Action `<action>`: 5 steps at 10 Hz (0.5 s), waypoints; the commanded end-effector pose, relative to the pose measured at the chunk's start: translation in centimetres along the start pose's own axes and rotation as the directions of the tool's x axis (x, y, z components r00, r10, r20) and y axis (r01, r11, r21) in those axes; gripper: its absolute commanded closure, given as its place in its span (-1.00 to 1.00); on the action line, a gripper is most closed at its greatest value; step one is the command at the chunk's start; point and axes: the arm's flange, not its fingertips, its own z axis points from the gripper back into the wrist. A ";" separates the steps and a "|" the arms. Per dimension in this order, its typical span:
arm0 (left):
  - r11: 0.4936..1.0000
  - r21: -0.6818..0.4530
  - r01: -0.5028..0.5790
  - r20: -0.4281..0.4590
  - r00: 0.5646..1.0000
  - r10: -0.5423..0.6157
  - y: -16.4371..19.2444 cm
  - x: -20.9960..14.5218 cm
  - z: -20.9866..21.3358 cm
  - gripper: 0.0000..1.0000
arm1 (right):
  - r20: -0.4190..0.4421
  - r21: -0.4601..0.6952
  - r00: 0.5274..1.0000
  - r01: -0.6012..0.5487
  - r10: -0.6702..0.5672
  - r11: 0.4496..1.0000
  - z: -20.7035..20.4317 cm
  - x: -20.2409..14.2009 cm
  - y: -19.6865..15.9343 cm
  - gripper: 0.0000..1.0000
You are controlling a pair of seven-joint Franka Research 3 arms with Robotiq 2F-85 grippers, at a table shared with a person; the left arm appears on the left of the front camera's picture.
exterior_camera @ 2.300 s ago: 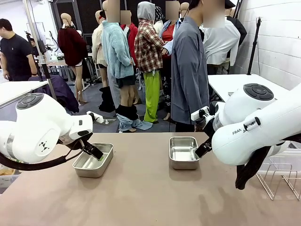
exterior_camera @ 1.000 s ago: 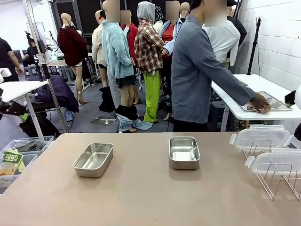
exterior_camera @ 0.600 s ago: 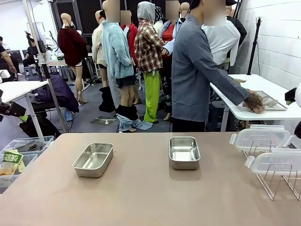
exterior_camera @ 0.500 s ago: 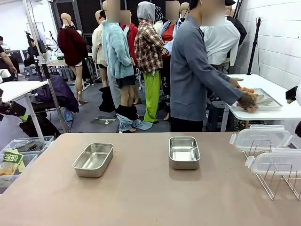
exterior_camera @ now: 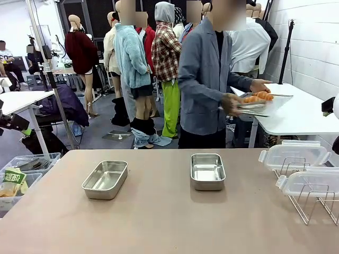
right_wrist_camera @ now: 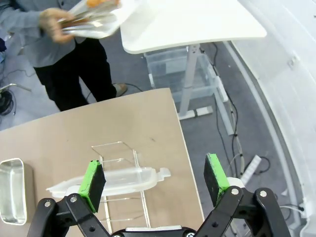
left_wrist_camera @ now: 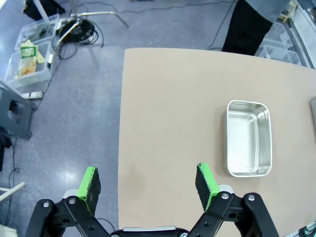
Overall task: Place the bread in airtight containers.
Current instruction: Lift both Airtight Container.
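Two open steel containers stand on the table, one on the left (exterior_camera: 105, 179) and one right of the middle (exterior_camera: 207, 171). The bread (exterior_camera: 257, 97), golden-brown croissants, lies on a flat metal tray (exterior_camera: 267, 106) that the person (exterior_camera: 204, 79) carries behind the table's far edge. My left gripper (left_wrist_camera: 148, 182) hangs open, high above the table's edge, with a container (left_wrist_camera: 249, 138) to its right. My right gripper (right_wrist_camera: 154, 178) is open too, high over a clear lid (right_wrist_camera: 111, 181) on a wire rack, with the tray (right_wrist_camera: 98, 17) and bread (right_wrist_camera: 101, 2) at the top.
Two clear plastic lids (exterior_camera: 294, 155) (exterior_camera: 310, 181) rest on a wire rack (exterior_camera: 312, 203) at the table's right edge. A white side table (exterior_camera: 296, 114) stands behind on the right. Plastic bins (exterior_camera: 18, 177) sit on the floor at the left.
Both arms have withdrawn from the containers and moved to the edges of the front view. The person picked up the tray of bread from the side table and turned toward my table.
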 end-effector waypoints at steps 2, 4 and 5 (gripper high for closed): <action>1.000 0.014 0.002 0.006 1.000 -0.002 0.2 0.0 0.1 -1.00 | -0.006 -0.007 1.000 -0.014 0.014 1.000 -0.1 -0.2 0.0 -1.00; 1.000 0.014 0.002 0.006 1.000 -0.002 0.2 0.0 0.1 -1.00 | -0.006 -0.007 1.000 -0.014 0.014 1.000 -0.1 -0.2 0.0 -1.00; 1.000 0.014 0.002 0.006 1.000 -0.002 0.2 0.0 0.1 -1.00 | -0.006 -0.007 1.000 -0.014 0.014 1.000 -0.1 -0.2 0.0 -1.00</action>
